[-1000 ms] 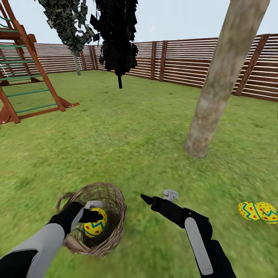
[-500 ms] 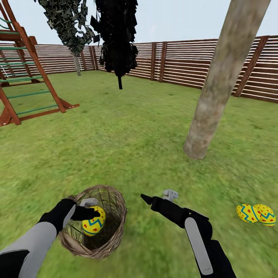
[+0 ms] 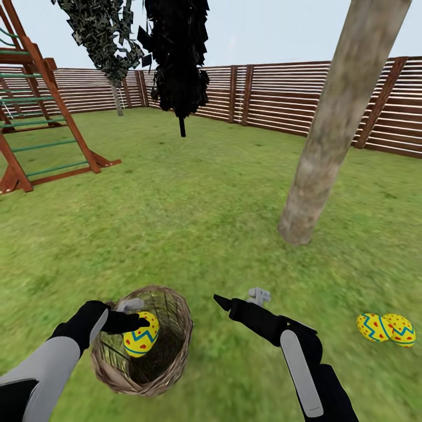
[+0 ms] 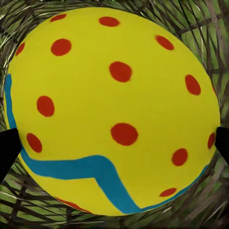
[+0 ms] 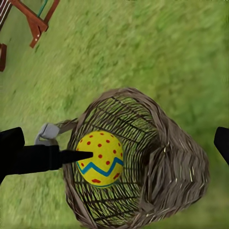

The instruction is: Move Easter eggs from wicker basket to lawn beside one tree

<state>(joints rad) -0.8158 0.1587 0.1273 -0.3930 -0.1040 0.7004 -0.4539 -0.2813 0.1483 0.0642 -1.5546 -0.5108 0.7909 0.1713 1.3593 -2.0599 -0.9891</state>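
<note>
A yellow Easter egg (image 3: 141, 335) sits clamped in the left gripper (image 3: 133, 323) at the mouth of the wicker basket (image 3: 170, 357) on the lawn (image 3: 193, 223). Two more eggs (image 3: 385, 328) lie touching near the tree (image 3: 328, 140). The right gripper (image 3: 240, 300) hovers nearby, apparently spread wide.

Flat even daylight, no cast shadows, slightly soft render.
</note>
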